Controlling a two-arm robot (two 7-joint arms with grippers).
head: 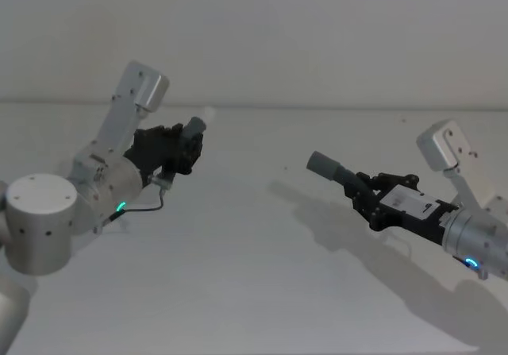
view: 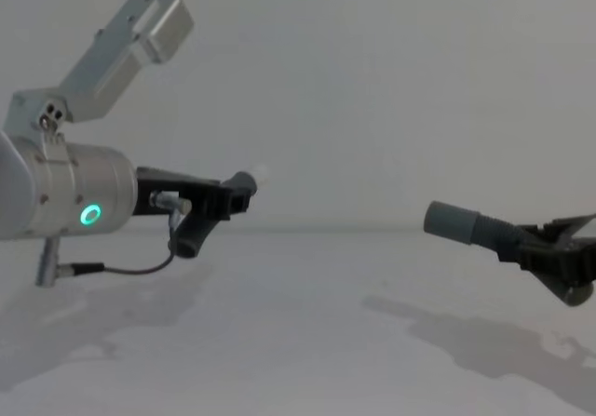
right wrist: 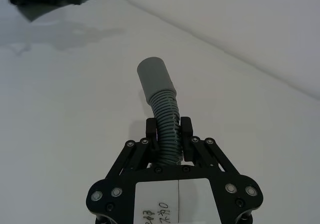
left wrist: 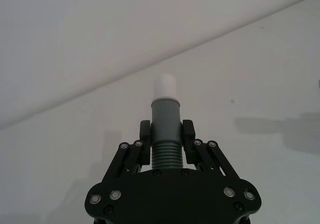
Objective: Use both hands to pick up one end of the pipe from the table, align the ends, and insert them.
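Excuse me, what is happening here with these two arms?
The robot has one ribbed hose piece in each gripper, and both are held above the table. The left gripper is shut on the white-tipped piece. The right gripper is shut on the cuffed piece. The two ends point roughly toward each other across an open gap and are not yet joined.

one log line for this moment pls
left gripper: shut on white-tipped hose piece, held aloft | right gripper: shut on cuffed hose piece, held aloft | mating: pieces apart, not inserted
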